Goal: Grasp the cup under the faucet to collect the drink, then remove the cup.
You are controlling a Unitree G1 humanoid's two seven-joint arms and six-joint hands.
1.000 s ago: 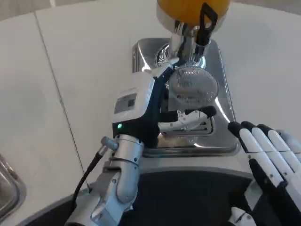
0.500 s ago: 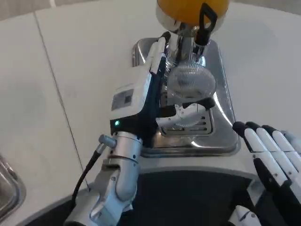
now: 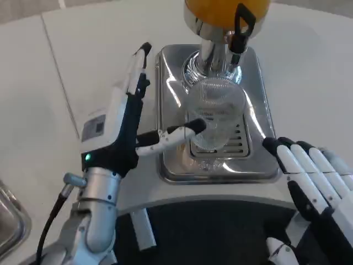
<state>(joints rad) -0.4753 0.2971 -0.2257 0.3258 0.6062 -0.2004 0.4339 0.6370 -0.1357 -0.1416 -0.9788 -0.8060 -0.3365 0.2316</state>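
The clear ribbed cup stands upright on the slotted grate of the shiny metal drip tray, directly below the chrome faucet of the drink dispenser, whose orange-filled tank sits at the top edge of the picture with a black tap lever hanging at its front. The cup looks empty, though its transparent wall makes that hard to judge. The left hand is just beside the tray's left edge, its white back turned up and its fingers spread apart: one long finger points up and away along the tray's left rim, while another white finger with a black tip reaches rightward across the tray to the cup's lower left side; whether that tip touches the cup cannot be told. The hand grips nothing. A small grey label sits on the back of the left hand, its print too small to read, and a green light glows near the wrist. The right hand hovers at the right, near the tray's front right corner, fingers straight, side by side and holding nothing. Everything stands on the white table.
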